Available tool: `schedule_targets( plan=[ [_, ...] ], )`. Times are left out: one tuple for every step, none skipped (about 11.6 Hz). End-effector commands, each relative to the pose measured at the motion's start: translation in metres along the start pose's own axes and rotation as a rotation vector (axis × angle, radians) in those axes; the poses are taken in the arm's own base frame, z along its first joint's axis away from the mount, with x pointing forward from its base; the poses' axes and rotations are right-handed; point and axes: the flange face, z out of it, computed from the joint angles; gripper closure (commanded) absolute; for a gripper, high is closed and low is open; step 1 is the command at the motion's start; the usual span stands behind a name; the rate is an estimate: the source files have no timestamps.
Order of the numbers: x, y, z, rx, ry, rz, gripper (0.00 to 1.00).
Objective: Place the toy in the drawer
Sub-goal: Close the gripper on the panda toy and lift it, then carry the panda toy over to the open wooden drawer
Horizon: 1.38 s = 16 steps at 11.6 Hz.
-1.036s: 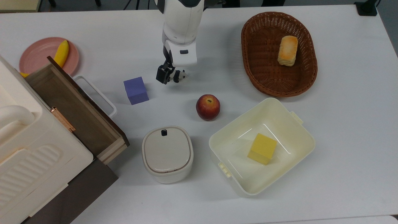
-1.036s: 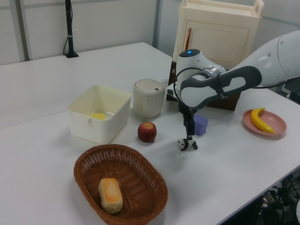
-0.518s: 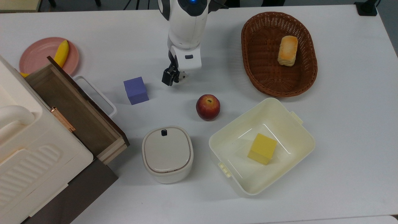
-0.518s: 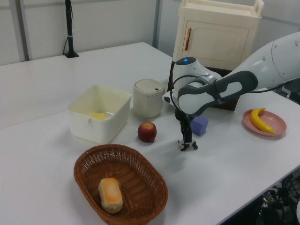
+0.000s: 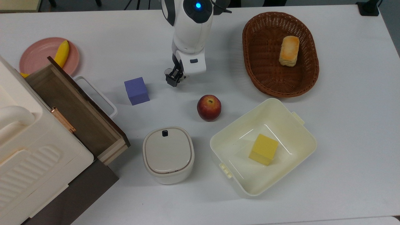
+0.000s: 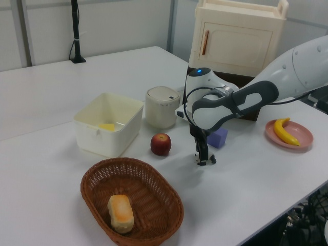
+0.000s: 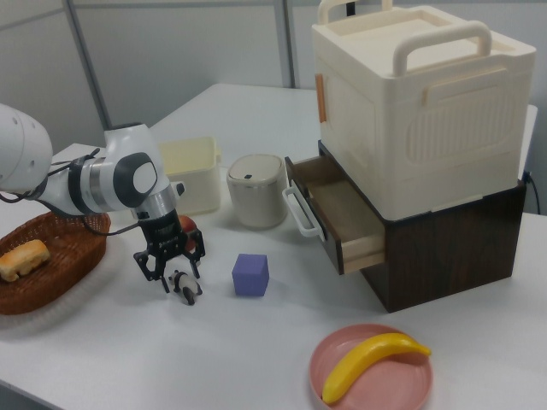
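The white table carries everything, and at the top view's left edge stands the cream cabinet. Its drawer is already pulled out wide, and I see nothing lying on its brown-grey floor. So I judge that the opening part needs no more work from me, and the place for the toy is ready.

My arm reaches down to the middle of the table, at the far side in the top view. My gripper hangs low over the surface with its two fingers apart; it is clamped on nothing. In the top view it is right of the purple cube and beyond the apple.

The toy, the small panda, stands on the table on its own legs, just below my fingertips in the right view. It is touching or almost touching them; which one I cannot tell. It is well apart from the drawer, with the purple cube between them.

In my judgement the task is at its early part: the approach is nearly finished. What is left is to close on the panda, lift it, carry it toward the top view's left over the cube, and release it inside the drawer.
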Motion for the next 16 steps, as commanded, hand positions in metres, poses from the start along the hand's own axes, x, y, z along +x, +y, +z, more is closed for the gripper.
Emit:
schedule_targets(
  plan=[
    [0.001,-0.002,-0.002,-0.029,-0.008,0.001,0.9],
    [0.001,-0.002,-0.002,-0.03,-0.007,0.001,0.96],
    [0.002,-0.002,-0.003,-0.031,-0.005,0.008,0.98],
    [0.003,0.001,-0.008,-0.041,0.004,0.047,0.98],
    [0.004,0.008,-0.018,-0.057,0.02,0.087,0.98],
    [0.004,0.015,-0.028,-0.07,0.036,0.15,0.98],
    [0.006,0.021,-0.039,-0.085,0.057,0.222,0.98],
    [0.006,0.029,-0.054,-0.102,0.081,0.311,0.98],
    [0.005,0.037,-0.069,-0.118,0.109,0.399,0.98],
    [0.003,0.049,-0.091,-0.133,0.156,0.488,0.98],
    [-0.001,0.062,-0.113,-0.138,0.204,0.568,0.98],
    [-0.01,0.073,-0.132,-0.127,0.225,0.632,0.98],
    [-0.018,0.081,-0.149,-0.108,0.23,0.669,0.98],
    [-0.029,0.087,-0.166,-0.084,0.245,0.708,0.98],
    [-0.042,0.095,-0.183,-0.066,0.272,0.75,0.98],
    [-0.056,0.104,-0.196,-0.047,0.298,0.792,0.98]
  ],
)
